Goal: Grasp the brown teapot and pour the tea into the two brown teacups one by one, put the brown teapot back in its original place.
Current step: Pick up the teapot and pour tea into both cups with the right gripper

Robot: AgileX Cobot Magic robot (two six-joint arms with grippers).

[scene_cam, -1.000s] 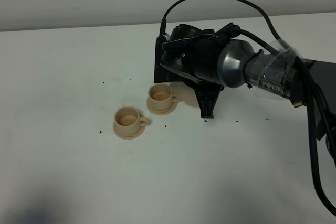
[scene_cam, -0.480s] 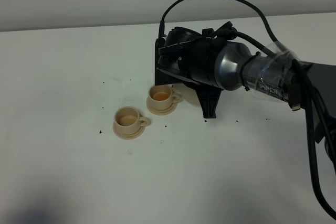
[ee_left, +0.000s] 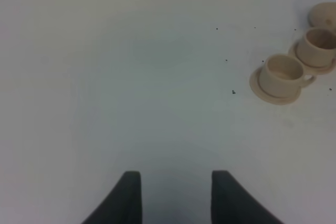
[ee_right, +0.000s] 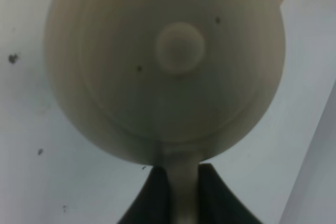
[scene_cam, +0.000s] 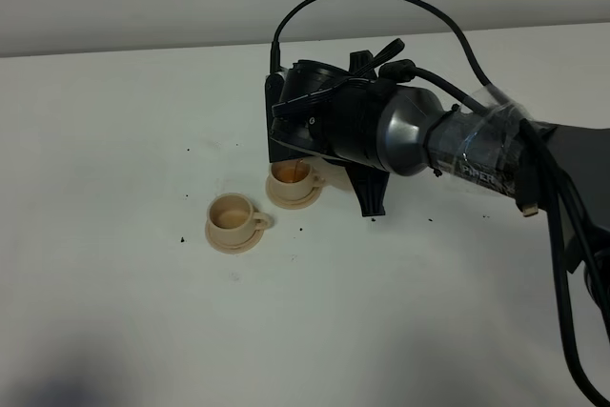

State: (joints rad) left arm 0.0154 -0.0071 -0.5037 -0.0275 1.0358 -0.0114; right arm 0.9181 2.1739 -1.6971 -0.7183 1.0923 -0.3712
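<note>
Right claw [ee_right: 181, 184]: clamped on the loop handle of the pale tan round ceramic teapot [ee_right: 168, 66]. The pot sits directly ahead of the claw, knobbed lid toward the wrist camera. Small tan handled teacup on saucer [scene_cam: 291, 176] lies just under the claw; matching second teacup [scene_cam: 232, 217] lies near, past the first. Left claw [ee_left: 176, 195]: fingers spread, empty, both cups well ahead of it.

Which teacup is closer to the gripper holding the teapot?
The rear teacup, partly under the right gripper holding the teapot; the other teacup sits clear, farther front-left.
</note>
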